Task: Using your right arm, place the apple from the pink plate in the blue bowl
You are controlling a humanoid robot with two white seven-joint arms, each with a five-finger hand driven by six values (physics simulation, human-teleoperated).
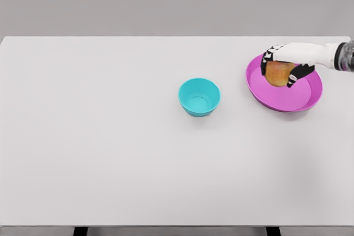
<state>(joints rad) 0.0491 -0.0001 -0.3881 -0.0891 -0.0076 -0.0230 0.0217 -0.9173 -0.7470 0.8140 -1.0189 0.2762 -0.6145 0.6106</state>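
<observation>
Your right hand [286, 66] reaches in from the right edge of the head view, the white forearm lying almost level and pointing left across the far right part of the wide white surface [110, 153]. The hand sits over the round, shallow pink plate [301, 96], with its dark-tipped fingers [271, 53] curled around the top and far side of the round yellow-orange apple [278, 73], and another dark-tipped digit wrapping the apple's right side. You have the fingers closed around the fruit in a grasp from above and behind rather than spread flat. The apple is inside the plate's rim, toward its upper left portion; you cannot tell from this view whether it rests on the plate or is raised just off it.

The small, round blue bowl [199, 96] stands upright near the middle of the surface, well apart from the plate and to its left, at roughly the same depth. Its inside shows only its own turquoise floor.

The plate lies close to the right side of the surface, its near rim lower in the view than the hand. Your left arm does not show anywhere in the picture.
</observation>
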